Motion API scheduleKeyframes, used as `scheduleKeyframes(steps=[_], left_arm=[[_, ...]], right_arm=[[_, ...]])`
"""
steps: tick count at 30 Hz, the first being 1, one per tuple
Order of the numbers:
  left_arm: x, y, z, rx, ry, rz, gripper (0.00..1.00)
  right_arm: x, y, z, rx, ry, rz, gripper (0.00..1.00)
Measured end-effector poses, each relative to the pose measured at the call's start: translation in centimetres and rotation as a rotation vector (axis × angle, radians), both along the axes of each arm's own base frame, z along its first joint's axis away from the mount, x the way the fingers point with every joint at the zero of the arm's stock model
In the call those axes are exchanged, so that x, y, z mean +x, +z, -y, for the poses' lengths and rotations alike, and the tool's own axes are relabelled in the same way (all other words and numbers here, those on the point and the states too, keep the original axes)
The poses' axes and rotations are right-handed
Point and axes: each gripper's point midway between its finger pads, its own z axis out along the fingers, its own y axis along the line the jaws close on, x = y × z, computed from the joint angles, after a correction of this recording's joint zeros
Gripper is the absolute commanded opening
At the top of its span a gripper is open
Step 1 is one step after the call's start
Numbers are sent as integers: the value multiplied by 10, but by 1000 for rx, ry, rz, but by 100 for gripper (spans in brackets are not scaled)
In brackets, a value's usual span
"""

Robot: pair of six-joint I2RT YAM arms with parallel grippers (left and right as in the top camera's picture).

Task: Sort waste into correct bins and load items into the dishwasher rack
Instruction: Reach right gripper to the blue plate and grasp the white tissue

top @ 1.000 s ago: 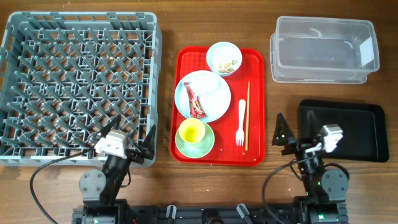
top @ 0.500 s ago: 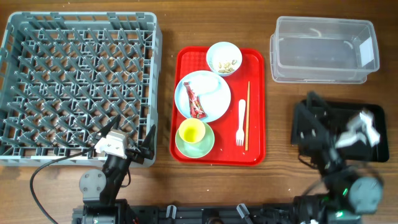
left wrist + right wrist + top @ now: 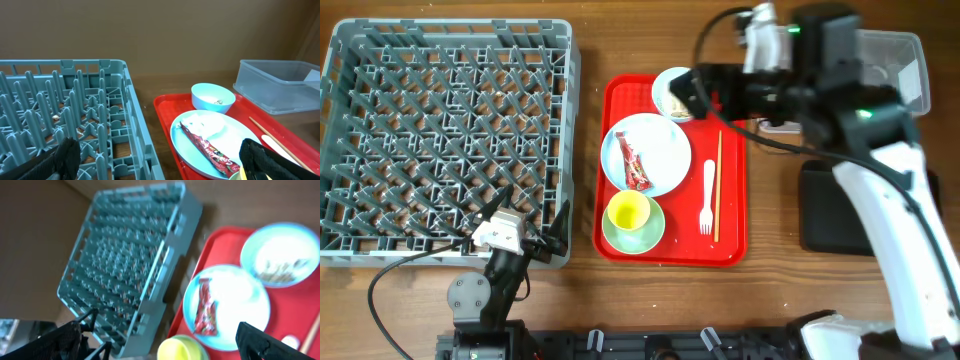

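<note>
On the red serving tray, a light blue plate (image 3: pixel 665 150) carries the red wrapper (image 3: pixel 633 165) and a white tissue (image 3: pixel 207 125). A white bowl (image 3: pixel 670 95) holding beige scraps sits at the tray's far end. My right gripper (image 3: pixel 695 92) hovers open above that bowl, with nothing between its fingers. A yellow cup (image 3: pixel 628 212) stands in a mint bowl (image 3: pixel 650 232). The fork (image 3: pixel 708 195) and chopsticks (image 3: pixel 718 185) lie to the right of the plate. My left gripper (image 3: pixel 533 215) rests open and empty at the grey rack's (image 3: pixel 445 135) near right corner.
The red serving tray (image 3: pixel 730 225) lies mid-table. My right arm covers much of the clear tub (image 3: pixel 895 60) at the back right and part of the black tray (image 3: pixel 830 215) at the front right. Cables trail along the table's front edge.
My right arm has risen from beside the black tray and swung back and left, over the red tray's far end. The left arm has not moved.
</note>
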Motion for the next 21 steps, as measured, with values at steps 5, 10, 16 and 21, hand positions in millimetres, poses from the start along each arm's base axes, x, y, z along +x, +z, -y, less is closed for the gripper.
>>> scheduleKeyframes(steps=[5, 10, 16, 21], left_arm=[[0, 0, 0, 0, 0, 0, 100], [0, 0, 0, 0, 0, 0, 100], [0, 0, 0, 0, 0, 0, 100], [0, 0, 0, 0, 0, 0, 100]], right_arm=[[11, -61, -18, 35, -170, -346, 98], [31, -134, -15, -10, -396, -605, 100], [40, -207, -28, -94, -477, -735, 90], [38, -265, -45, -199, -524, -761, 87]])
